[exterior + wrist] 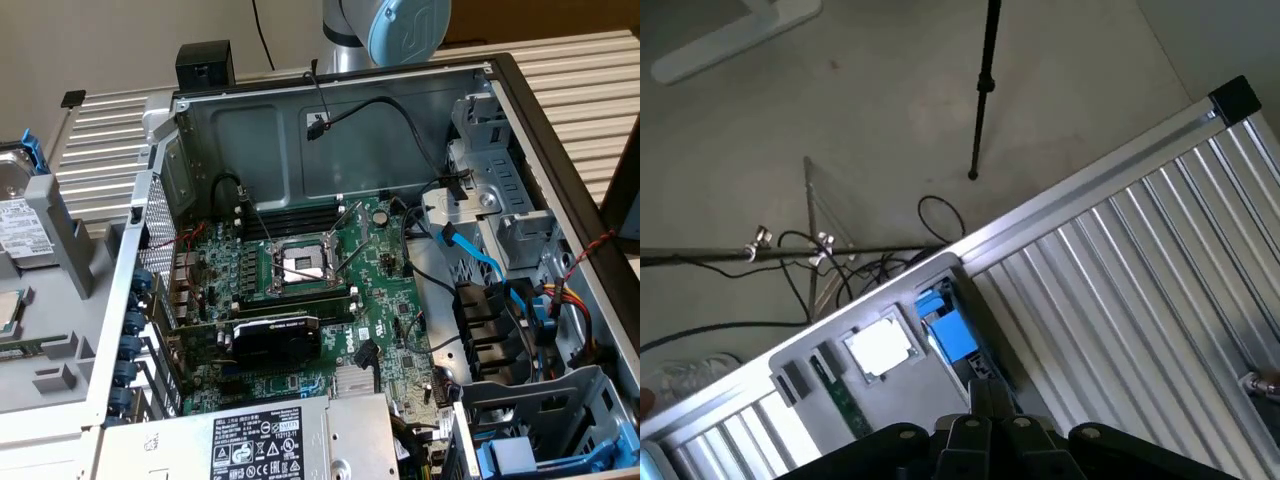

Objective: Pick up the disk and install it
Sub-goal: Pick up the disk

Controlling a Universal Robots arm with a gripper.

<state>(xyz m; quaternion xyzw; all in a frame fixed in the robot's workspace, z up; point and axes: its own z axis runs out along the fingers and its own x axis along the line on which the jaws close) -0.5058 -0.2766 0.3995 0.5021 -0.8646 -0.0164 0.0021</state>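
Exterior view: an open computer case (560, 130) lies on a slatted metal table (100, 150), with the arm (390, 30) behind its far wall.
Disk: stands on edge in a grey holder (55, 230) at the exterior view's left edge, outside the case; the wrist view shows its blue rails (945, 325) end-on.
Disk label: white with barcodes (12, 215); the print is too small to read.
Gripper: in the wrist view the gripper (986, 392) has its fingers pressed together with nothing between them, its tip just beside the disk's blue rail; I cannot tell whether it touches.
Chip: a square silver processor (6, 310) lies flat on the holder near the disk, and looks white in the wrist view (880, 347).
Green strip: a narrow circuit strip (845, 405) sits beside the chip.
Power supply: a grey box (270, 440) at the case's near edge, with a black-and-white label of certification marks; the text is not legible.
Motherboard: an open processor socket (300, 265) at the middle, a black graphics card (275, 340) below it with a pale line of lettering that I cannot read.
Cables: blue flat cables (470, 255) run toward the drive bays at the exterior view's right.
Arm cap: blue, with part of a pale logo.
Floor: a black pole (983, 90) and loose cables (840, 260) beyond the table edge.
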